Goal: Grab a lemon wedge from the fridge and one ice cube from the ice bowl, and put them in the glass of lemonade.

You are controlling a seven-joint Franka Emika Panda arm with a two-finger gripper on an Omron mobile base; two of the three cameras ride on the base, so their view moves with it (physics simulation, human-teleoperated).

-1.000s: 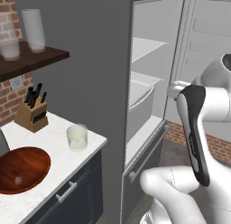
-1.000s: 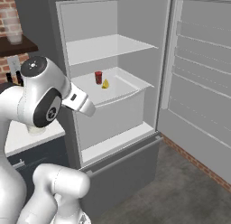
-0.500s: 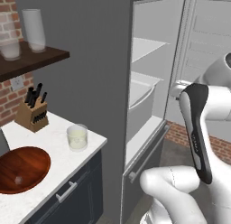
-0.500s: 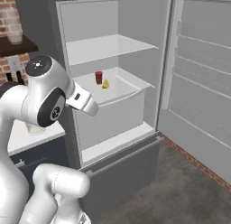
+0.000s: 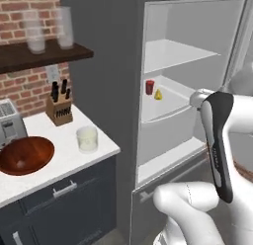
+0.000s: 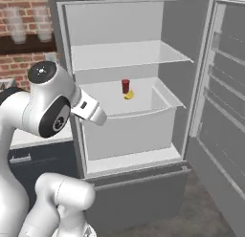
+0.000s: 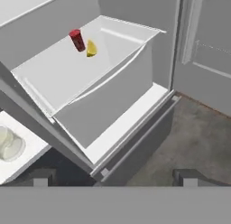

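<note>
Open fridge [image 6: 191, 54], one lemon wedge [image 7: 91, 49], one red can [image 7: 77, 40], end effector [image 7: 113, 175] spread wide, empty.

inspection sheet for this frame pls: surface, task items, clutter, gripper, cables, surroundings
Surface: white counter left of the fridge, door open.
Job's things: lemon wedge on the fridge's middle shelf; glass of lemonade and ice bowl on the counter; ice cube too small to tell.
Clutter: red can touching the wedge; knife block; toaster.
Gripper: gripper open, empty, well short of the shelf.
Cables: nothing seen.
Surroundings: brick wall, wooden shelf with tall glasses.
</note>
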